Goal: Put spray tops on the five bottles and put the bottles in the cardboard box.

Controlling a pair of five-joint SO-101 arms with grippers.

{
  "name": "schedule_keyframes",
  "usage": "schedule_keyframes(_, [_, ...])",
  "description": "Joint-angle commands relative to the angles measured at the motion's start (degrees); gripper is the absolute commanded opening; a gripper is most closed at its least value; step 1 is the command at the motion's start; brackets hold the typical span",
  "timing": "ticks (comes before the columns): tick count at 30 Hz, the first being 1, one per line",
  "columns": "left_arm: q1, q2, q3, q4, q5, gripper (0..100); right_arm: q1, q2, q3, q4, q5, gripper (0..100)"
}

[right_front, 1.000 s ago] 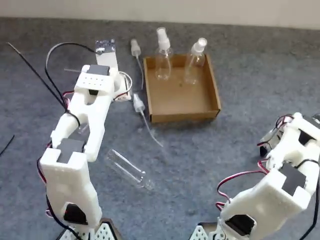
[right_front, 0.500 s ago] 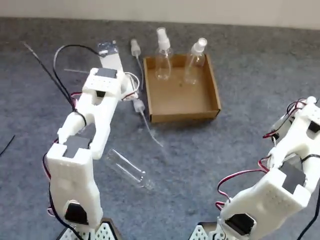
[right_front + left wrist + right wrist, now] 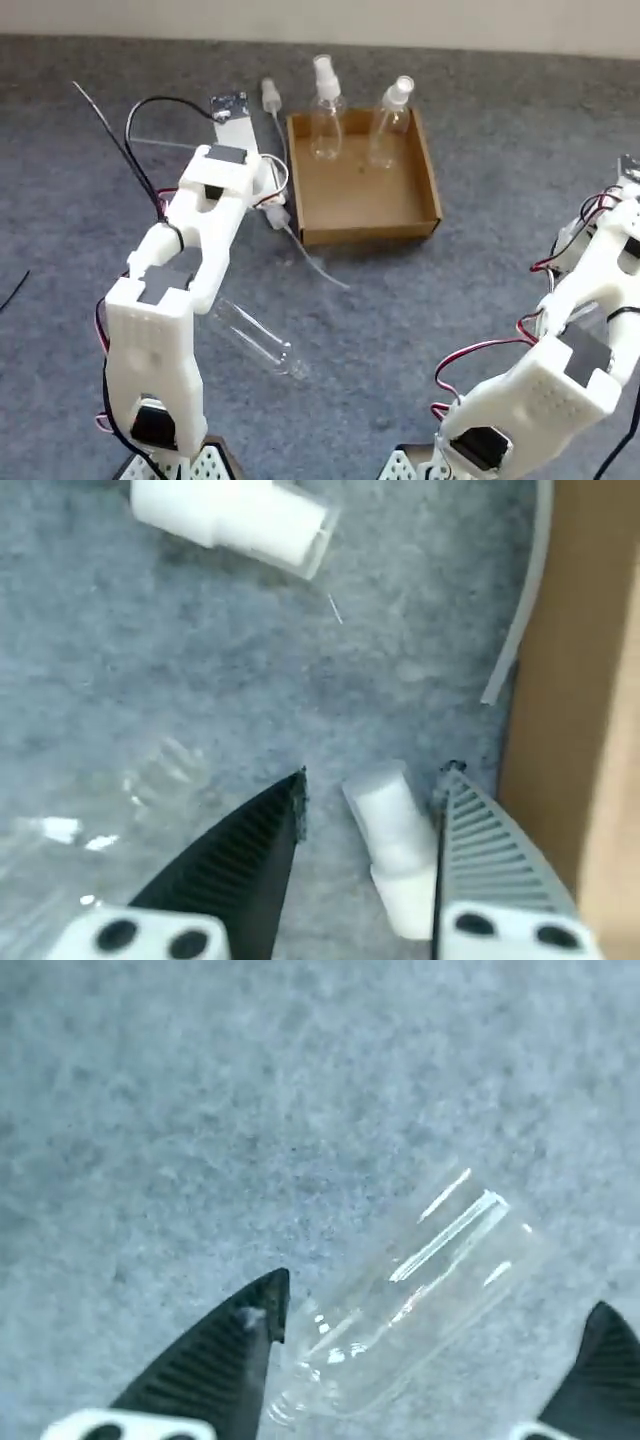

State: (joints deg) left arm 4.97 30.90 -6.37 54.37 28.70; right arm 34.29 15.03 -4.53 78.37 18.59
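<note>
My left gripper is open, and a white spray top lies on the carpet between its fingers, close beside the cardboard box. In the high view this spray top sits by the box's left wall, its tube trailing toward the near side. A second spray top lies farther back. Two capped bottles stand in the box. One clear bottle lies beside the left arm. My right gripper is open over another clear bottle lying between its fingers.
The grey carpet covers the whole table. The left arm stretches from the near edge toward the box, with cables looping behind it. The right arm stands at the right edge. A faint clear object lies beside the left fingers.
The left arm has swung right and farther toward the box, bringing its gripper over the spray top, whose tube has shifted. The right arm has swung toward the right edge.
</note>
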Motion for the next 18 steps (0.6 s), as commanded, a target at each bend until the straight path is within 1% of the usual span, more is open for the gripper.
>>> schedule_keyframes(1, [1.1,-0.6,-0.3,0.5,0.3,19,-0.4,-0.8,-4.7,0.7,8.1,37.5])
schedule_keyframes(3, [1.1,-0.6,0.5,1.4,0.3,16,-0.4,-0.8,-6.5,0.7,11.1,37.5])
schedule_keyframes(5, [1.1,-0.6,0.7,1.4,0.3,10,-0.4,-0.8,-8.0,0.7,14.6,37.5])
schedule_keyframes(8, [1.1,-0.6,0.7,1.5,0.3,4,-0.4,-0.8,-9.5,0.7,23.1,37.5])
schedule_keyframes(11, [1.1,-0.6,2.0,1.4,0.3,4,-0.4,-0.7,-9.5,0.7,32.6,37.5])
schedule_keyframes(13, [0.9,-0.6,2.2,1.6,0.3,4,-0.4,-0.7,-9.5,0.7,40.1,37.5])
schedule_keyframes(15, [0.5,-1.0,2.2,1.7,0.2,4,-0.4,-0.4,-9.3,2.9,47.9,37.5])
schedule_keyframes(16, [0.1,-1.0,2.2,1.9,-0.6,4,-0.1,-0.3,-9.3,4.9,51.8,37.5])
schedule_keyframes(18, [-0.6,-1.2,0.9,4.2,-4.7,4,0.9,-0.7,-9.4,8.7,60.0,37.5])
